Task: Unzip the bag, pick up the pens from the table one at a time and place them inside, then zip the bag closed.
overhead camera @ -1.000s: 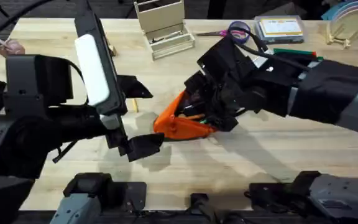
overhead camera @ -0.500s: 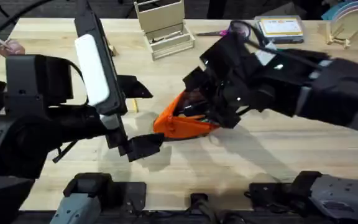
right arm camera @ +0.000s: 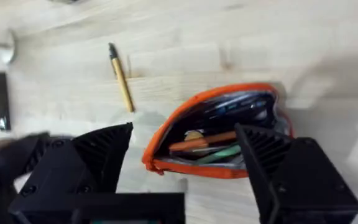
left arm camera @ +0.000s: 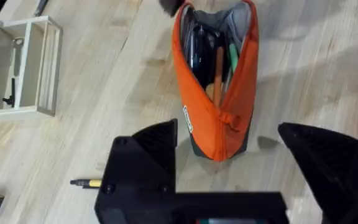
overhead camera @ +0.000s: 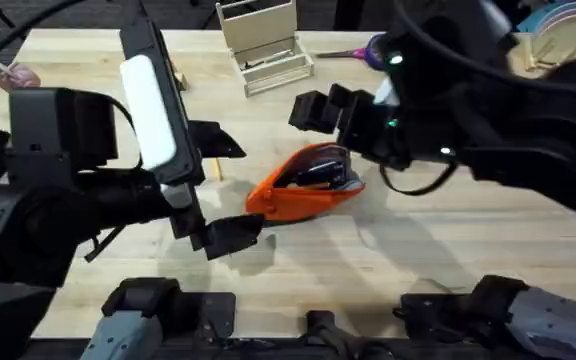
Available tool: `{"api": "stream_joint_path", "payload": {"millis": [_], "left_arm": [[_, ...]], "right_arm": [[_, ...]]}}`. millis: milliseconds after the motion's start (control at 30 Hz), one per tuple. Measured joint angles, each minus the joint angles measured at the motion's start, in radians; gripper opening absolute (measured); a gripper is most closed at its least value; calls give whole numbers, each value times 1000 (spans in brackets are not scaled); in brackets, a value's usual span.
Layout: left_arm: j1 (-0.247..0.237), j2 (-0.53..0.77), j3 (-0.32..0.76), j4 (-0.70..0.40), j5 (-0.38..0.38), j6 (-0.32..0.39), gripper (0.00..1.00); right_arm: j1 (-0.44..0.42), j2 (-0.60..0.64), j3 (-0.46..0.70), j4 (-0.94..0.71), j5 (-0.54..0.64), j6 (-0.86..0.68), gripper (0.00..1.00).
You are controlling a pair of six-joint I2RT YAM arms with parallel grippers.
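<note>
1. The bag (overhead camera: 305, 187) lies unzipped mid-bench (overhead camera: 448, 250), its mouth gaping; an orange pen (right arm camera: 202, 142) and a green one (right arm camera: 219, 154) lie inside.
2. The yellowish-tan pen (right arm camera: 121, 76) rests on the bench just beside the bag.
3. The right end effector (right arm camera: 185, 168) hangs above the bag, fingers apart, empty.
4. The left end effector (left arm camera: 235, 155) sits near the bag's closed end, fingers spread, empty.

A light wood-grain desk (overhead camera: 448, 250) spans the scene under even light. Along its far edge stand a pale wooden organiser rack (overhead camera: 263, 45), a flat packaged box (overhead camera: 451, 45) and a small stand holding plates (overhead camera: 563, 30).
</note>
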Motion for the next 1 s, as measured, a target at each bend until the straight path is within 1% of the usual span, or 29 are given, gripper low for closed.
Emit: {"api": "stream_joint_path", "payload": {"millis": [267, 367, 467, 567, 633, 733, 800, 900, 1000], "left_arm": [[0, 0, 0, 10, 0, 0, 993], [0, 0, 0, 41, 0, 0, 993], [0, 0, 0, 100, -10, -36, 993], [0, 0, 0, 171, -44, -118, 992], [0, 0, 0, 229, -79, -195, 992], [0, 0, 0, 310, -144, -334, 993], [0, 0, 0, 355, -204, -446, 993], [0, 0, 0, 390, -289, -580, 993], [0, 0, 0, 405, -349, -661, 993]], "right_arm": [[0, -137, 0, -43, 1, -274, 997], [-5, -176, 0, -79, 4, -342, 997], [-28, -206, 0, -113, 4, -388, 997], [-62, -230, 0, -136, 4, -424, 997], [-88, -247, 0, -143, 4, -451, 997], [-124, -274, 0, -154, 4, -479, 997], [-150, -292, 0, -159, 4, -497, 997], [-184, -311, 0, -160, 5, -513, 997], [-207, -318, 0, -160, 7, -521, 997]]}}
